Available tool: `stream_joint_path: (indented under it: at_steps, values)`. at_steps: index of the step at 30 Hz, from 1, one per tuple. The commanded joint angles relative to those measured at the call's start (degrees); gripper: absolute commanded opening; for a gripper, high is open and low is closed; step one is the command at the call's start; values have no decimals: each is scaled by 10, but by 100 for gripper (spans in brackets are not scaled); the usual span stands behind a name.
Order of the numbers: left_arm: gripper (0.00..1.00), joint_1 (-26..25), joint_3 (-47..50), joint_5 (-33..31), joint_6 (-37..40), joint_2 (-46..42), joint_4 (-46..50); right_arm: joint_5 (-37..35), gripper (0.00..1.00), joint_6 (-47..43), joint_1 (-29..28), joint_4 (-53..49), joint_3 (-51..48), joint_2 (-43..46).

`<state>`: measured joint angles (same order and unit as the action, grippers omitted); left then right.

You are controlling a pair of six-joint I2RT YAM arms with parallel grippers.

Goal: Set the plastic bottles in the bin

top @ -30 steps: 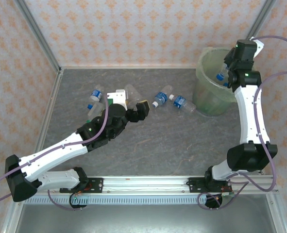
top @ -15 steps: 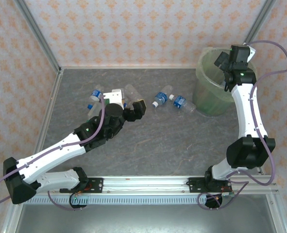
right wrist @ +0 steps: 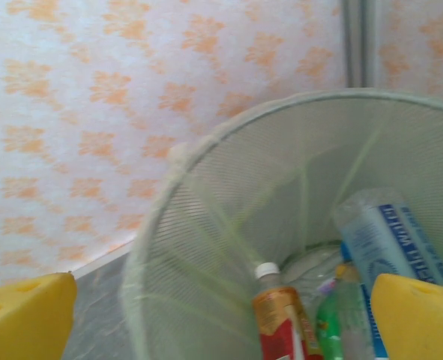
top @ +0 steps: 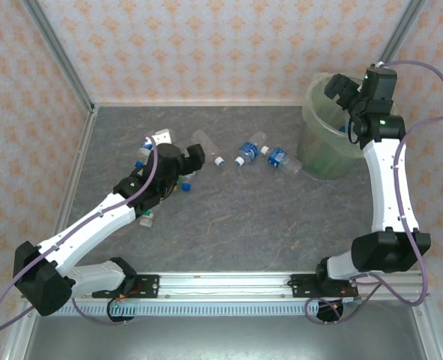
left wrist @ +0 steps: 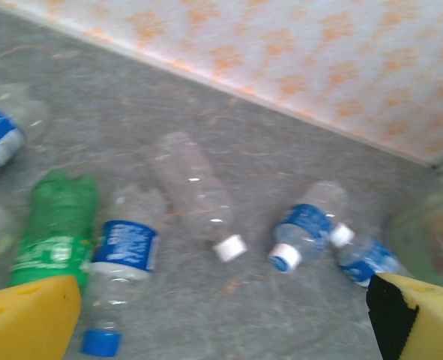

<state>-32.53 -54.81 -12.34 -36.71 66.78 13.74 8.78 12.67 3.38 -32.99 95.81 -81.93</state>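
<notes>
left fingers: spread wide, nothing between them
left gripper: above the loose bottles, at 10 o'clock on the table
clear bottle: no label, white cap, lying flat at 12 o'clock from the left gripper
blue-cap bottle: blue label, lying flat at 10 o'clock from the left gripper
green bottle: lying just beside the blue-cap bottle on its 9 o'clock side, right over the left finger
edge bottle: blue label, cut off by the frame at 9 o'clock
white-cap bottle: blue label, lying at 1 o'clock from the left gripper
end bottle: blue label, its cap close to the white-cap bottle; lies nearest the bin
right fingers: spread wide, nothing between them
right gripper: over the bin mouth
bin: upright, pale green, at 2 o'clock on the table, against the wall
red bottle: inside the bin, white cap up
binned green bottle: inside the bin, just beside the red bottle
binned blue bottle: inside the bin, leaning on the wall at 3 o'clock
</notes>
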Motion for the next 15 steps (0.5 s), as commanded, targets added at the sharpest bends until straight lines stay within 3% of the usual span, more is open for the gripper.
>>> stream_joint_path:
  at_steps: [1, 9, 15]
  values:
    - [97, 36, 26, 10, -19, 0, 58, 80, 100, 13, -12, 18, 16, 22]
    - [88, 177, 148, 88, -84, -59, 79, 124, 100, 8, -57, 16, 42, 16]
    - [89, 189, 215, 66, -112, -120, 95, 135, 100, 13, -64, 21, 27, 25]
